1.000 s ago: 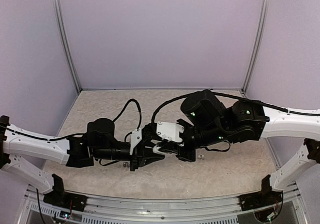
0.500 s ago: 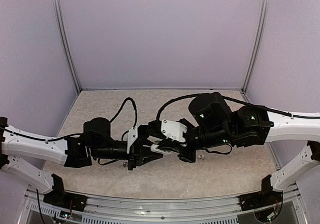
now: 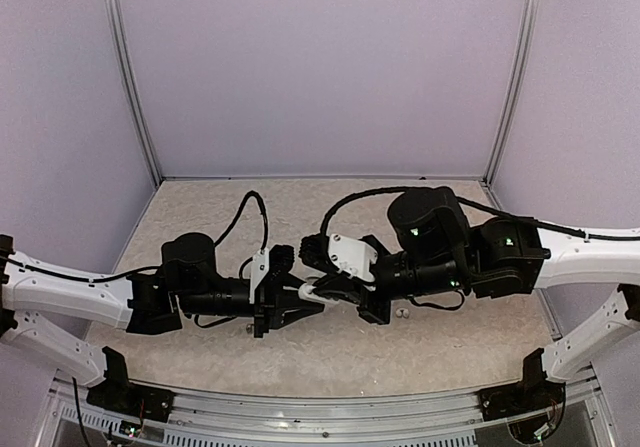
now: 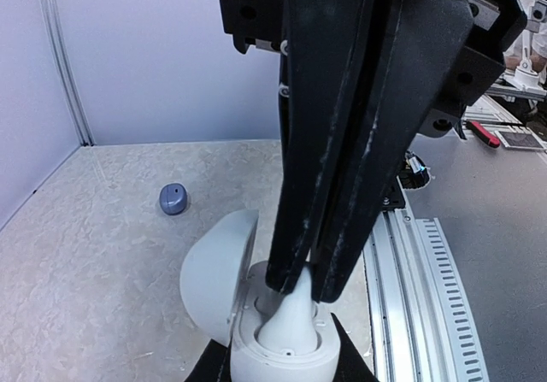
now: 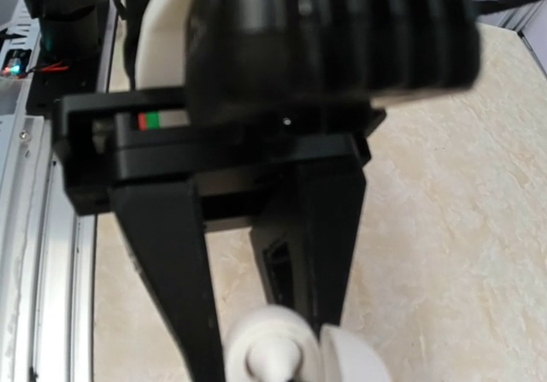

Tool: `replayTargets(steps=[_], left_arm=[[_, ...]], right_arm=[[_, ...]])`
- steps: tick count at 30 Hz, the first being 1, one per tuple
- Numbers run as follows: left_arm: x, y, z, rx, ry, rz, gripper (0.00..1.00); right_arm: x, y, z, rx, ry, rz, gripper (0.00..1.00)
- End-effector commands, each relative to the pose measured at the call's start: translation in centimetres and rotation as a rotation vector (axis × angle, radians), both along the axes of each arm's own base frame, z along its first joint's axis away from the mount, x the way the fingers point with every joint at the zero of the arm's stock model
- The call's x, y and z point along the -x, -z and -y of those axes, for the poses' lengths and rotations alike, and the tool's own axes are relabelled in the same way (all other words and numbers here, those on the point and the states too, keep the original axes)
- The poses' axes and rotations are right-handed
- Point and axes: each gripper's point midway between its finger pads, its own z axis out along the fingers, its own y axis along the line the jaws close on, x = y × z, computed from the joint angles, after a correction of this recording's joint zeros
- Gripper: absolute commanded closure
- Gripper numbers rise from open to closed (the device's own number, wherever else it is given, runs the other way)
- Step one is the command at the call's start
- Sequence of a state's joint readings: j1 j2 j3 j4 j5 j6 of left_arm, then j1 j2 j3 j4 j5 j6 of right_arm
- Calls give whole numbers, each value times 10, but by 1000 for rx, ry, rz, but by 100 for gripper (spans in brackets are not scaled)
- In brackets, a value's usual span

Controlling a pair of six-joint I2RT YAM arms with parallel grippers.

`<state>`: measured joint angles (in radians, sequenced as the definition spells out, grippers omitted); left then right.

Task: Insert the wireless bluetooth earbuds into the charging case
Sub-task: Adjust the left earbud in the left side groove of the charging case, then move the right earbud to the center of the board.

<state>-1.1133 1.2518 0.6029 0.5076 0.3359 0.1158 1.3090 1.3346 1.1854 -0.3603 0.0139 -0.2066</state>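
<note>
My left gripper (image 4: 278,361) is shut on the white charging case (image 4: 249,348), whose lid (image 4: 218,271) stands open to the left. My right gripper (image 4: 306,284) comes down from above and is shut on the narrow tip of a white earbud (image 4: 291,318), whose wide end sits in the case's slot. In the top view both grippers meet at the table's middle, left gripper (image 3: 298,304) and right gripper (image 3: 322,289), with the case (image 3: 306,293) between them. In the right wrist view the earbud (image 5: 273,363) and case (image 5: 244,339) show between my left gripper's fingers (image 5: 184,296). The other white bud is out of view.
A dark purple-grey bud (image 4: 173,199) lies on the speckled table to the left of the case. A small grey bud (image 3: 403,314) lies on the table under the right arm. The metal rail (image 4: 410,288) runs along the near table edge.
Both arms have shifted a little outward, the right arm's bulk to the right and the left arm's to the left. The grippers stay together at the case.
</note>
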Motion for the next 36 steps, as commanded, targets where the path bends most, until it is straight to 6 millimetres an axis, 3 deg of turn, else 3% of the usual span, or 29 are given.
replayTargets(steps=[1, 6, 10, 11, 15, 26, 32, 36], left_arm=[[5, -35, -2, 108, 21, 46, 100], [5, -37, -3, 109, 19, 54, 100], [4, -36, -4, 105, 17, 58, 100], [4, -36, -4, 105, 16, 57, 100], [3, -30, -5, 94, 7, 46, 100], [-3, -22, -5, 81, -8, 34, 100], [-5, -20, -4, 80, -6, 27, 100], [-5, -19, -5, 81, -5, 22, 100]], right_arm=[[4, 30, -1, 77, -5, -44, 100], [9, 43, -1, 120, -32, -78, 100], [5, 39, 0, 127, -23, -68, 100], [5, 37, 0, 126, -23, -64, 100], [3, 18, -2, 94, -23, -45, 84], [24, -36, 3, -65, -135, -12, 65], [37, -46, 10, -113, -199, -12, 65], [28, -55, 20, -157, -128, -24, 69]])
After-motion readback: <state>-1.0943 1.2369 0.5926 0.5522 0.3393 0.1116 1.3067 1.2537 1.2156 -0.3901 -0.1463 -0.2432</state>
